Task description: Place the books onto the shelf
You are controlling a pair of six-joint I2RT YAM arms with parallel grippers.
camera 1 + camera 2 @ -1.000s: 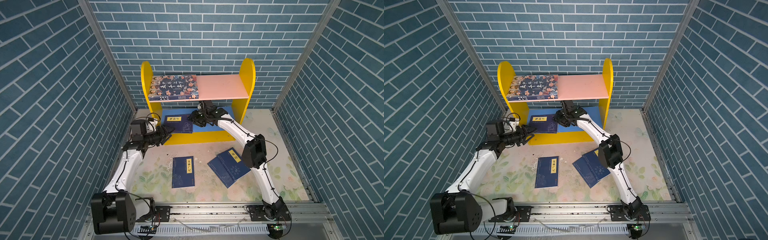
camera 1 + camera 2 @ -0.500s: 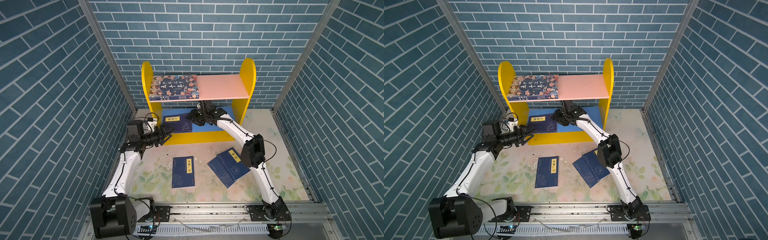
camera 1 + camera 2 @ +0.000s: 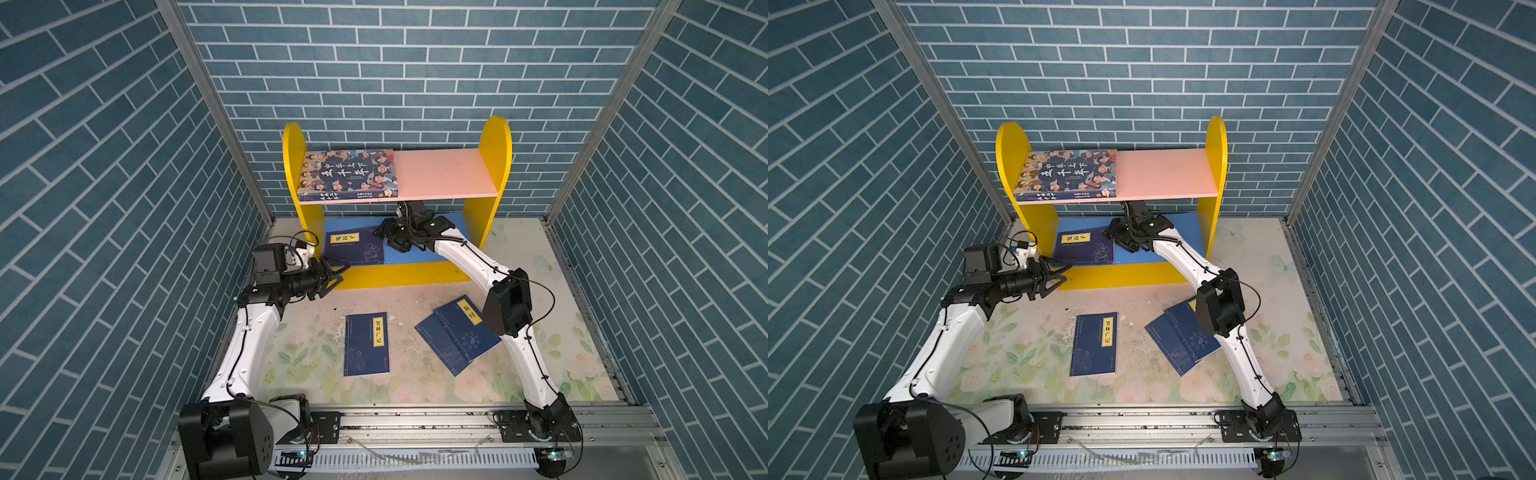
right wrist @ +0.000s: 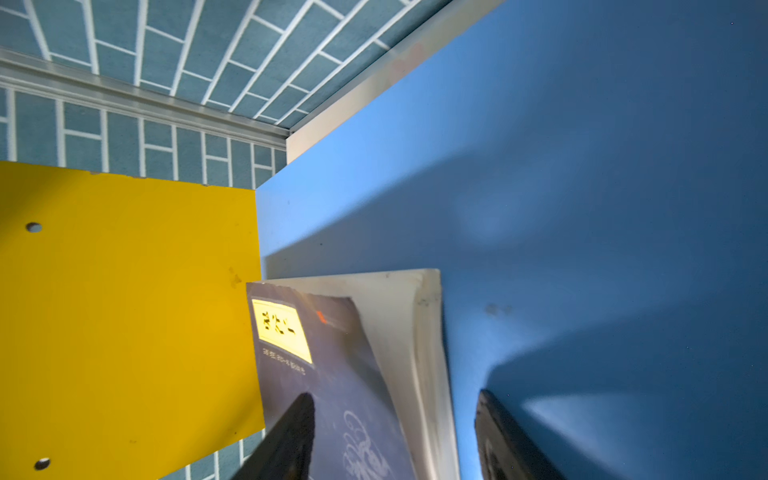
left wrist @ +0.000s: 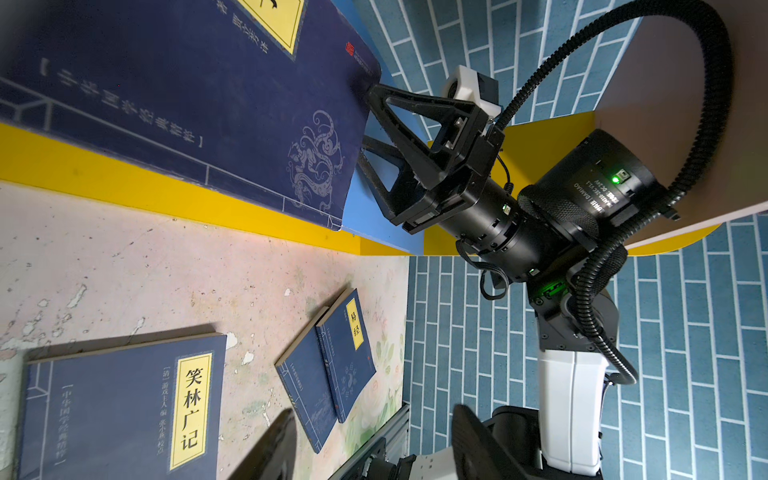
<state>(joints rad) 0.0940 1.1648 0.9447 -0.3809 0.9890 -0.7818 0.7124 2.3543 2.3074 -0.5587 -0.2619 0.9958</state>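
The shelf stands at the back wall. A thick cartoon-face book lies on the left of its pink upper board. One thin navy book lies flat on the left of the blue lower board. My right gripper reaches under the pink board and is open. Its fingers straddle that book's right edge with a gap on the page side. My left gripper hovers open and empty before the shelf's left front. On the floor lie a single thin book and two overlapping ones.
Brick-patterned walls close in on three sides. The right arm's elbow hangs over the corner of the overlapping books. The pink board's right half is bare. A metal rail runs along the front edge of the floral floor.
My right gripper's jaws have spread wider around the edge of the book on the lower board. The left gripper has barely moved.
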